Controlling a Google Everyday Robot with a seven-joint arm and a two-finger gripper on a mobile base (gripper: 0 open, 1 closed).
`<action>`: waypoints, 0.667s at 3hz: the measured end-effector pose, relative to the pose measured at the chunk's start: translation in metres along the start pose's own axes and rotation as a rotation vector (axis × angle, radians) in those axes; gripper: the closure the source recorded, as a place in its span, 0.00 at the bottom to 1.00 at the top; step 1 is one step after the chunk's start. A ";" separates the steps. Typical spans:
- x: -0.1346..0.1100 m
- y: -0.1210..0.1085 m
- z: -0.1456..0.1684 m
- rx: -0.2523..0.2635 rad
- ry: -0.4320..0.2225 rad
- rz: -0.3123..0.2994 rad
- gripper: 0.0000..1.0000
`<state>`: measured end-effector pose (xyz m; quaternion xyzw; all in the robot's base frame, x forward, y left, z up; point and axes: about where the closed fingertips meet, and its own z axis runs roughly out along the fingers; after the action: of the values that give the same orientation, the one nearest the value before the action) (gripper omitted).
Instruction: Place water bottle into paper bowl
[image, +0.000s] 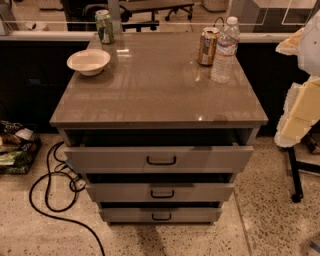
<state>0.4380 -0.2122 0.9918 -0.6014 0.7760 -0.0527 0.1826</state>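
The water bottle, clear and ribbed with a white cap, stands upright at the back right of the grey cabinet top. The paper bowl, shallow and cream-white, sits empty at the back left of the same top, far from the bottle. My gripper shows as a cream-white shape at the right edge of the view. It is to the right of the cabinet and about level with the bottle's top, apart from it, and it holds nothing that I can see.
An orange-brown can stands just left of the bottle, almost touching it. A green can stands behind the bowl. Three drawers are pulled slightly out. A black cable and a basket lie on the floor at the left. A black stand is at the right.
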 end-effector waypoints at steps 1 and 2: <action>0.000 0.000 0.000 0.000 0.000 0.000 0.00; 0.002 -0.019 0.000 0.045 -0.070 0.030 0.00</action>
<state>0.4551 -0.2196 0.9967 -0.5869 0.7767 -0.0461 0.2239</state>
